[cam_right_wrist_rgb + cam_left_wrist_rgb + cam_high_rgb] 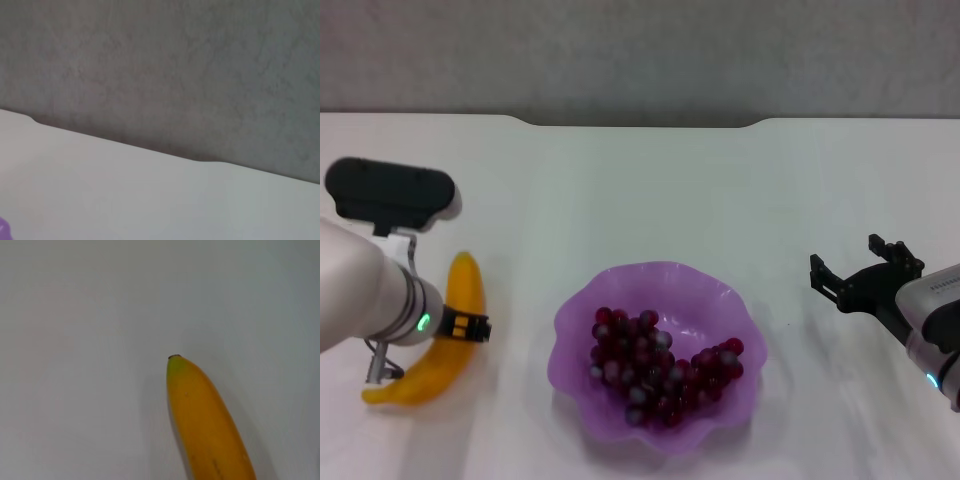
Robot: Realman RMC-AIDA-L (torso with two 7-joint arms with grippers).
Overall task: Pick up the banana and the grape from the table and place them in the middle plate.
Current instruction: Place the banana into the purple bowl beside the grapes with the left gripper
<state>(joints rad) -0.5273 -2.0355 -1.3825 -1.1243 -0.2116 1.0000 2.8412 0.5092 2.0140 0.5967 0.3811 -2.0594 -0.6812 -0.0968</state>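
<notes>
The banana (448, 330) is held above the white table (650, 190) at the left, and its tip shows in the left wrist view (205, 420). My left gripper (463, 327) is closed on the banana's middle, with the arm covering part of the fruit. The grape (660, 368) bunch rests inside the middle plate (572, 322), a purple scalloped bowl at the front centre. A sliver of the middle plate (2, 227) shows in the right wrist view. My right gripper (860, 268) hovers open and holding nothing to the right of the plate.
The table's far edge (640, 124) has a shallow notch and meets a grey wall (175, 65). Bare white tabletop lies behind the plate and between the plate and each arm.
</notes>
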